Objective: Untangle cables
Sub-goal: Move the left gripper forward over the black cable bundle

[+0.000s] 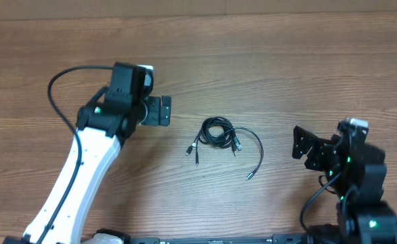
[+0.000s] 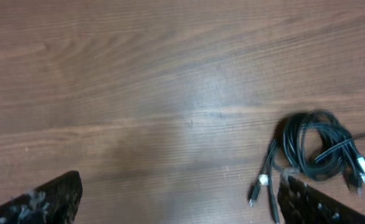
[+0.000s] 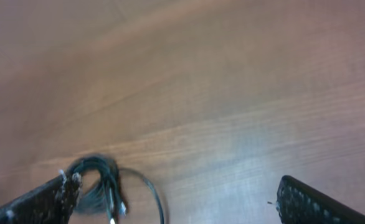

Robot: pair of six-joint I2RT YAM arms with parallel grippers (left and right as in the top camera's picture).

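Note:
The cables lie mid-table as a small tangled black coil. Several silver-tipped plugs stick out to the left, and one long loose end curves away to the lower right. My left gripper hovers open to the upper left of the coil, apart from it. My right gripper stands open to the right, also apart. In the left wrist view the cables sit at the lower right, just beyond the right finger, and the left gripper holds nothing. In the right wrist view the blurred cables show by the left finger; the right gripper holds nothing.
The wooden table carries nothing but the cables. A thick black wire arcs off the left arm at the upper left. The right arm's base fills the lower right corner.

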